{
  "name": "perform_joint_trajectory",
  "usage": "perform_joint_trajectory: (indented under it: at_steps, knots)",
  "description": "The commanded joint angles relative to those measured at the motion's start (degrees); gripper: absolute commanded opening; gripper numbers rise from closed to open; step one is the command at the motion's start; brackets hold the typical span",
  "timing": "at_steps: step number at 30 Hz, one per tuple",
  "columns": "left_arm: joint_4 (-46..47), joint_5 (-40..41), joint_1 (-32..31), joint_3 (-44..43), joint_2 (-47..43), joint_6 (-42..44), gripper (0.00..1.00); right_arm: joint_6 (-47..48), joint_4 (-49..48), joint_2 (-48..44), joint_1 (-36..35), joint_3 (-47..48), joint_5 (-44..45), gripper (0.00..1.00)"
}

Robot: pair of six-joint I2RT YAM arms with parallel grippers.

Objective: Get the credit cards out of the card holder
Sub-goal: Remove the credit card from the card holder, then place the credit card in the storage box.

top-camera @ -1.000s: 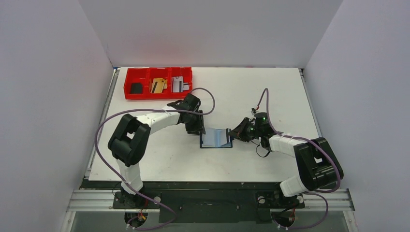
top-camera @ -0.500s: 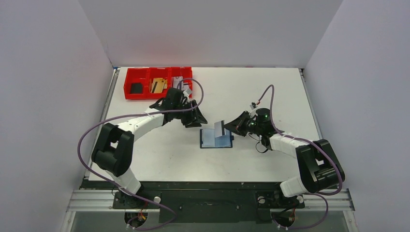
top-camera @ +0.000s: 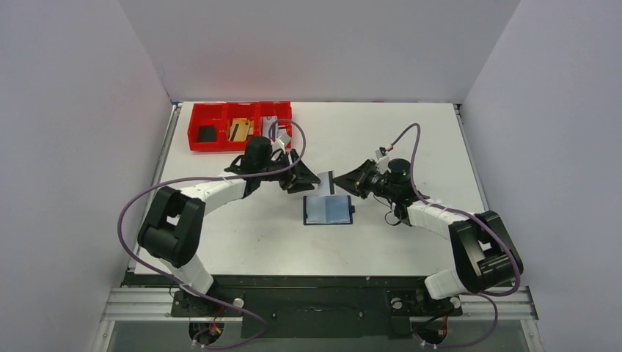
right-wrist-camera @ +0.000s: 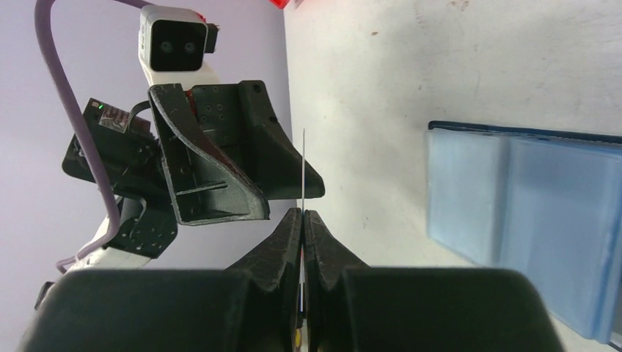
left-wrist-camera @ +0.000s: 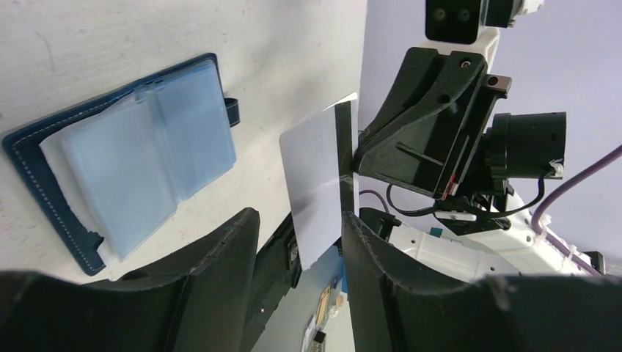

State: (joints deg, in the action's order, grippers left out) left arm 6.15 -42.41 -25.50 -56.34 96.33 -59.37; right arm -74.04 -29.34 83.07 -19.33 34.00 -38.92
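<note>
The card holder (top-camera: 328, 210) lies open on the table, blue-grey pockets up, also in the left wrist view (left-wrist-camera: 132, 158) and right wrist view (right-wrist-camera: 528, 213). Above its far edge my right gripper (top-camera: 339, 180) (right-wrist-camera: 302, 214) is shut on a silvery-grey credit card (top-camera: 326, 178) (left-wrist-camera: 317, 180), seen edge-on in its own view (right-wrist-camera: 303, 165). My left gripper (top-camera: 308, 180) (left-wrist-camera: 297, 224) faces it, open, with the card's free end between its fingers (left-wrist-camera: 370, 257) and no grip visible. More credit cards, black, gold and silvery ones (top-camera: 271, 129), lie in the red tray.
The red three-compartment tray (top-camera: 220, 147) stands at the table's far left corner. Purple cables loop off both arms above the table. Grey walls close in the left, right and back sides.
My right gripper has lifted the silvery card out of the holder and carried it toward the far side. The left arm swung off the holder, opened wider and came up to the card.
</note>
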Motion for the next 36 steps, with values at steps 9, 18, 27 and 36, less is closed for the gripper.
perform_joint_trajectory:
  at_steps: [9,18,27,36]
  knots:
    - [12.4,-5.1,0.4,1.8,-1.8,-6.1,0.43,-3.8,-8.1,2.5,-4.0,4.1,-0.6,0.00]
    - [13.1,-4.7,0.4,2.3,-2.3,-6.6,0.00,5.0,4.6,0.5,-5.1,6.9,2.3,0.21]
    - [-10.2,8.9,0.4,-5.8,-5.5,8.6,0.00,20.7,32.6,-8.1,-7.2,13.3,20.0,0.56]
    - [-31.0,32.1,1.9,-19.0,-4.1,21.4,0.00,24.7,41.2,-13.7,-7.1,14.1,27.4,0.58]
